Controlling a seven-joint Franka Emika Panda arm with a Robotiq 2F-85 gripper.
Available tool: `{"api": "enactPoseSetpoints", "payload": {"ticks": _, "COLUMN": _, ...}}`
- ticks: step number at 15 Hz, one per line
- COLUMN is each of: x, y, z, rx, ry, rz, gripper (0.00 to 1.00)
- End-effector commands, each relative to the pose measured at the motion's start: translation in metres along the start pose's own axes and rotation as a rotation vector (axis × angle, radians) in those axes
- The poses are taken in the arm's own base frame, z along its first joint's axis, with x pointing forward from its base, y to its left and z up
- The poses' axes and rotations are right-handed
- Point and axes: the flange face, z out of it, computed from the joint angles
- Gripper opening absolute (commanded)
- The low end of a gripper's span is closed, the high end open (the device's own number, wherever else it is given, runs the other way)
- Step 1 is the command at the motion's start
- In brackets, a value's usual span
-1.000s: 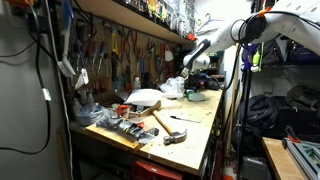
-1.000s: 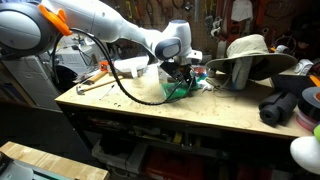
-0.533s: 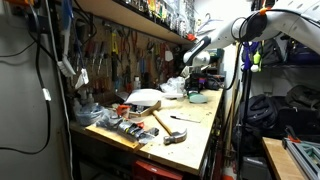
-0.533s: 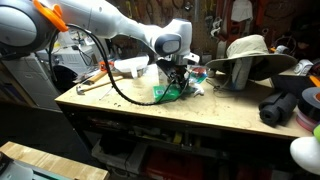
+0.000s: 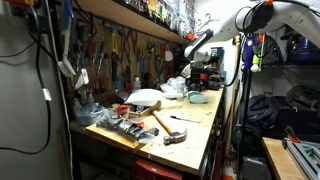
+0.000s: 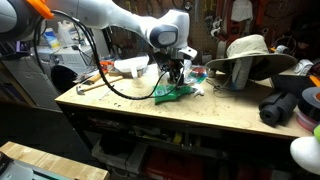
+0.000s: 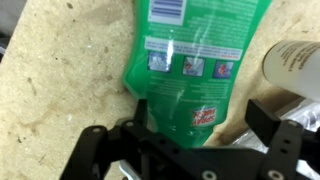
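A green refill pouch (image 7: 185, 70) with a printed label lies flat on the worn wooden bench top (image 7: 60, 90). My gripper (image 7: 200, 113) hangs above its lower end, with the black fingers (image 7: 138, 111) spread wide on either side and touching nothing. In an exterior view the gripper (image 6: 175, 68) hovers a little above the pouch (image 6: 172, 93), near the middle of the bench. The gripper also shows in an exterior view (image 5: 200, 68) at the far end of the bench. A white bottle (image 7: 295, 65) lies just beside the pouch.
A wide-brimmed hat (image 6: 250, 55) and a black roll (image 6: 285, 105) sit on the bench near the pouch. A white bowl (image 6: 132, 66) stands behind the arm. A hammer (image 5: 162, 122) and loose tools lie at the near end. A tool wall (image 5: 120, 55) runs alongside.
The gripper has risen from the pouch and now hangs higher above it. The pouch lies flat on the bench.
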Motion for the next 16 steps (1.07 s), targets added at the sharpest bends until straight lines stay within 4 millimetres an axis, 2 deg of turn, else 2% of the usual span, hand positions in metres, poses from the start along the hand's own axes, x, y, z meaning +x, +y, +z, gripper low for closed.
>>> {"api": "enactPoseSetpoints", "payload": {"ticks": 1, "x": -0.015, "y": 0.007, "z": -0.012, "rx": 0.049, "ry": 0.035, "rz": 0.054, "gripper": 1.0}}
{"api": "enactPoseSetpoints", "payload": {"ticks": 4, "x": -0.015, "y": 0.026, "z": -0.015, "rx": 0.008, "ry": 0.081, "rz": 0.016, "gripper": 1.0}}
{"api": "enactPoseSetpoints", "payload": {"ticks": 5, "x": -0.004, "y": 0.01, "z": -0.018, "rx": 0.018, "ry": 0.063, "rz": 0.028, "gripper": 1.0}}
{"api": "enactPoseSetpoints", "payload": {"ticks": 8, "x": -0.006, "y": 0.021, "z": -0.016, "rx": 0.012, "ry": 0.077, "rz": 0.027, "gripper": 1.0}}
{"api": "enactPoseSetpoints", "payload": {"ticks": 11, "x": -0.006, "y": 0.021, "z": -0.016, "rx": 0.012, "ry": 0.077, "rz": 0.026, "gripper": 1.0}}
{"api": "enactPoseSetpoints", "payload": {"ticks": 16, "x": 0.002, "y": 0.006, "z": 0.003, "rx": -0.022, "ry": 0.131, "rz": 0.075, "gripper": 1.0}}
